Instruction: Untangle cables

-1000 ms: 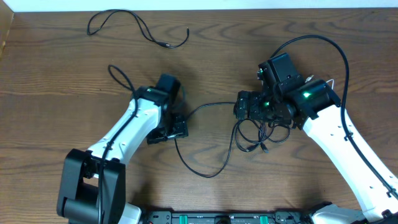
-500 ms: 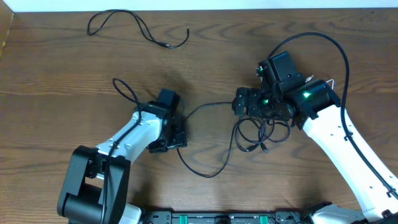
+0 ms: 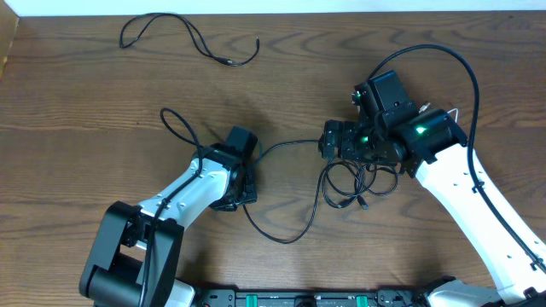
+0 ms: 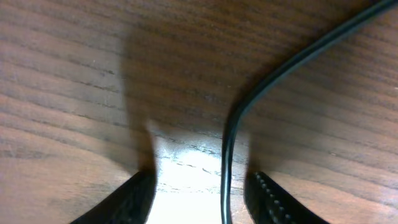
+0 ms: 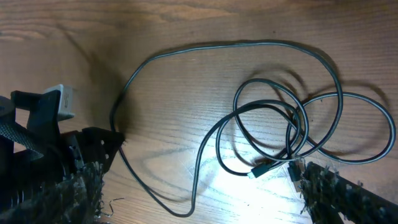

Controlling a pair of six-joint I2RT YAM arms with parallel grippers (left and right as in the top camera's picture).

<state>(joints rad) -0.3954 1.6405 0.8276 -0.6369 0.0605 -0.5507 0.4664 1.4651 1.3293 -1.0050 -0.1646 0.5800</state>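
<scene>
The left gripper (image 4: 199, 200) is standing partly open just above the brown wood-grain table (image 4: 74, 74). It is straddling a thin black flexible cable (image 4: 227, 149) that is running between its fingertips, nearer one of them and apparently touching neither. The right gripper (image 5: 202, 177) is hovering with its jaws spread wide, holding nothing, over a loose coil of thin dark loops (image 5: 286, 127). This coil is lying between and slightly ahead of its fingers, with a small plug end (image 5: 258, 172) showing near the crossing. A separate thin black cord (image 3: 192, 38) is lying well apart from both grippers. The cables are probably behaving as light, limp, smooth cords, likely slipping through a weak pinch and tightening at the crossings if pulled hard. The plain run between the left fingers is looking like the soundest hold, away from plugs and crossings.
</scene>
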